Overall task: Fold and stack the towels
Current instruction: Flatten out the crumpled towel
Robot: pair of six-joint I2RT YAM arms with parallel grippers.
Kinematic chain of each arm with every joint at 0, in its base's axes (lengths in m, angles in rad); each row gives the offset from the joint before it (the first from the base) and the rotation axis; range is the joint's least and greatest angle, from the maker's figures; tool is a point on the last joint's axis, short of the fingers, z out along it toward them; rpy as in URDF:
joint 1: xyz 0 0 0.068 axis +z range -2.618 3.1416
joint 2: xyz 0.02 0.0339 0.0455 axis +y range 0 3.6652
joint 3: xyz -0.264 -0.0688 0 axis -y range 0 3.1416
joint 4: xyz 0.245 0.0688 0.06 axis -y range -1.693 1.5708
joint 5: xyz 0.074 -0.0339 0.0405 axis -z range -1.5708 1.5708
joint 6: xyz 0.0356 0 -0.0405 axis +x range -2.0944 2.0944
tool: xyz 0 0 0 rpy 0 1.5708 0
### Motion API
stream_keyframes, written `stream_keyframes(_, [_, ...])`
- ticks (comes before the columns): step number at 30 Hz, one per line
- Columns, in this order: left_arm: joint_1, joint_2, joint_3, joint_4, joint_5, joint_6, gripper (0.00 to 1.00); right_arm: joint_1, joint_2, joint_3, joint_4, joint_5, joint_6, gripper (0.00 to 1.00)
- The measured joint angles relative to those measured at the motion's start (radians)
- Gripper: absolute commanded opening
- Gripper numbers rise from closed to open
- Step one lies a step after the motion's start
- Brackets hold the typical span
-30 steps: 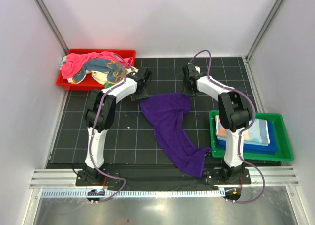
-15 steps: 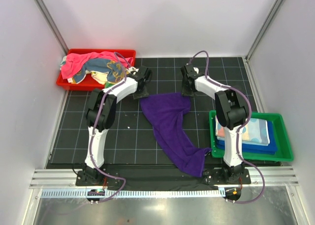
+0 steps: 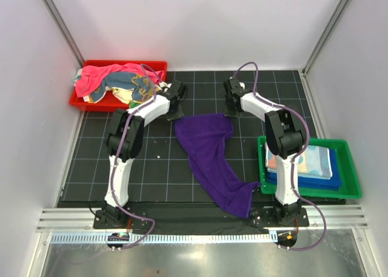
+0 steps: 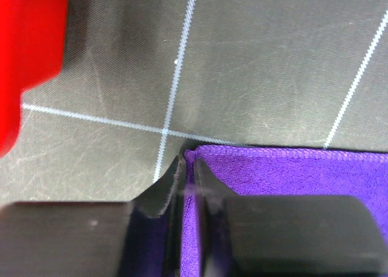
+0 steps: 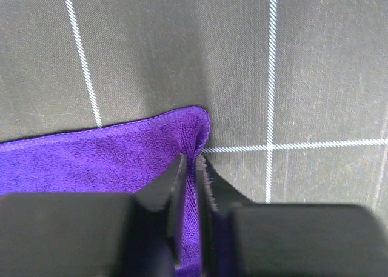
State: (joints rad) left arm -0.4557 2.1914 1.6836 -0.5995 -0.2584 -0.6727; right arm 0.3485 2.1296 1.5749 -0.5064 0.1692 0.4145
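Diagonally, purple towel (image 3: 209, 153) crosses black gridded mat (image 3: 151, 168) between white walls (image 3: 200, 28).

1. No readable text, labels, brands or nos. in any view.
2. Black mat (image 3: 151, 168) on tabletop: white grid lines only, no figs. on them.
3. Small fittings (image 3: 119, 236) below arm bases, top view: any marks too small to read.
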Motion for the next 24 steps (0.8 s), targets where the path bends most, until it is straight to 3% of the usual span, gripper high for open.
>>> stream_keyframes(1, [0.000,0.000,0.000,0.004,0.003,0.000,0.00,-0.002,0.003,0.004,0.001,-0.006,0.000,0.04])
stream_keyframes(2, [0.000,0.000,0.000,0.006,0.006,0.000,0.00,-0.003,0.004,0.006,0.002,-0.011,-0.003,0.01])
stream_keyframes(12, [0.000,-0.084,-0.024,0.014,0.024,0.048,0.00,-0.010,-0.042,0.004,-0.017,-0.024,-0.013,0.01])
stream_keyframes(24, [-0.035,-0.603,-0.060,0.008,0.033,0.122,0.00,0.016,-0.563,-0.010,-0.070,-0.019,-0.021,0.01])
